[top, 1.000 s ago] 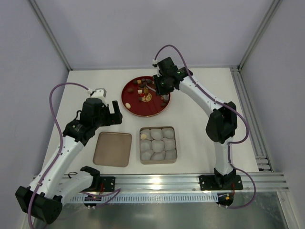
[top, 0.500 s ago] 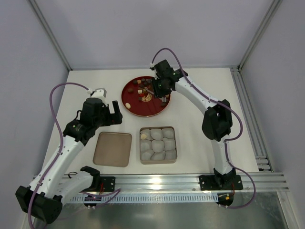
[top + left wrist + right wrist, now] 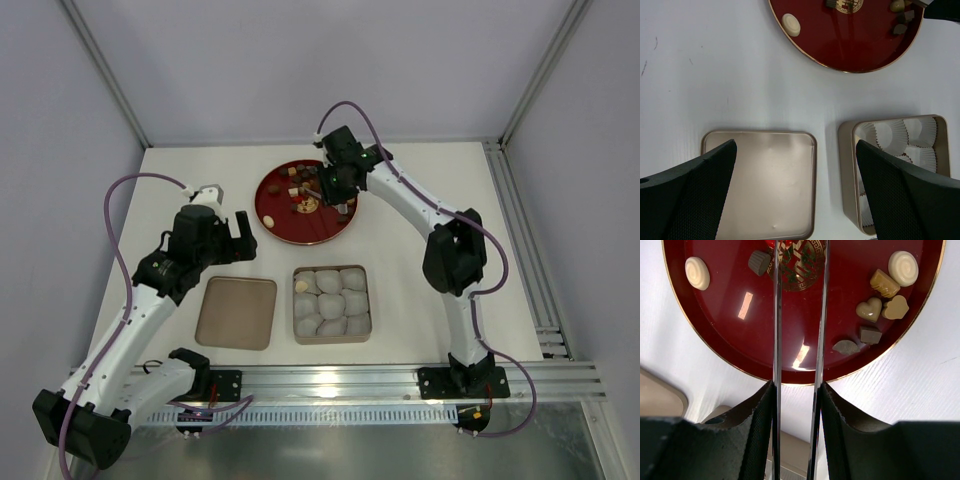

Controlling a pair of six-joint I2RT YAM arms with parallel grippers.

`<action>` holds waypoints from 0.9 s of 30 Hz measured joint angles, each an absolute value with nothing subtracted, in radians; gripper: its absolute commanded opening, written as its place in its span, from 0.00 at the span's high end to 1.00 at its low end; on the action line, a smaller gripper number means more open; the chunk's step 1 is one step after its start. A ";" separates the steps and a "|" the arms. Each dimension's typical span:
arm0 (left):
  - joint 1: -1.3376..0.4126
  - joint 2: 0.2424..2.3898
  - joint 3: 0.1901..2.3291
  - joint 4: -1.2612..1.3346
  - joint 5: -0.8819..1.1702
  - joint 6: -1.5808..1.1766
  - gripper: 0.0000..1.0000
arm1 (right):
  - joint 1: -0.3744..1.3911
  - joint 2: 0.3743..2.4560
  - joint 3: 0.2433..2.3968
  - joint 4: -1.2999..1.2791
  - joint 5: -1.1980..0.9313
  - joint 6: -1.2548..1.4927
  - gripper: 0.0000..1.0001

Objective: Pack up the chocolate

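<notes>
The chocolates (image 3: 297, 190) lie scattered on a round red plate (image 3: 310, 228) at the back middle. My right gripper (image 3: 335, 185) hovers over the plate's right side, shut on thin metal tongs (image 3: 777, 340). Their two blades run up across the plate (image 3: 740, 340) toward its gold centre emblem, and the tips are cut off by the frame's top edge. Cream (image 3: 697, 273), tan (image 3: 884, 283) and dark (image 3: 870, 334) chocolates lie either side of the blades. My left gripper (image 3: 240, 235) is open and empty, above the tin lid (image 3: 765, 185) and the square tin (image 3: 847, 165).
The square tin (image 3: 332, 340) with pale paper cups (image 3: 890, 135) stands in front of the plate. Its flat tan lid (image 3: 237, 312) lies to the left of it. One cream chocolate (image 3: 791, 24) sits at the plate's left rim.
My right gripper with the tongs has come down slightly toward the plate. The left arm has not moved.
</notes>
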State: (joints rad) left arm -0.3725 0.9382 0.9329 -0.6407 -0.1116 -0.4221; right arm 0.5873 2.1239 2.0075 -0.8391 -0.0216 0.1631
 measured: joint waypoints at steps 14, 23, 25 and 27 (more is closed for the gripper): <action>-0.373 0.938 0.933 -0.641 -0.112 -0.422 0.00 | 0.589 2.181 2.036 -0.844 -0.032 0.183 0.65; -0.373 0.938 0.933 -0.640 -0.112 -0.422 0.00 | 0.590 2.181 2.039 -0.846 -0.031 0.189 0.66; -0.373 0.938 0.933 -0.641 -0.112 -0.422 0.00 | 0.591 2.180 2.038 -0.847 -0.028 0.190 0.67; -0.373 0.938 0.933 -0.641 -0.112 -0.422 0.00 | 0.592 2.179 2.038 -0.847 -0.024 0.190 0.67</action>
State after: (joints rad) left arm -0.3725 0.9382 0.9329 -0.6407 -0.1116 -0.4221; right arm 0.5919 2.1792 2.0384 -0.8471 -0.0238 0.1898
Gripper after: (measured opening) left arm 0.996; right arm 0.360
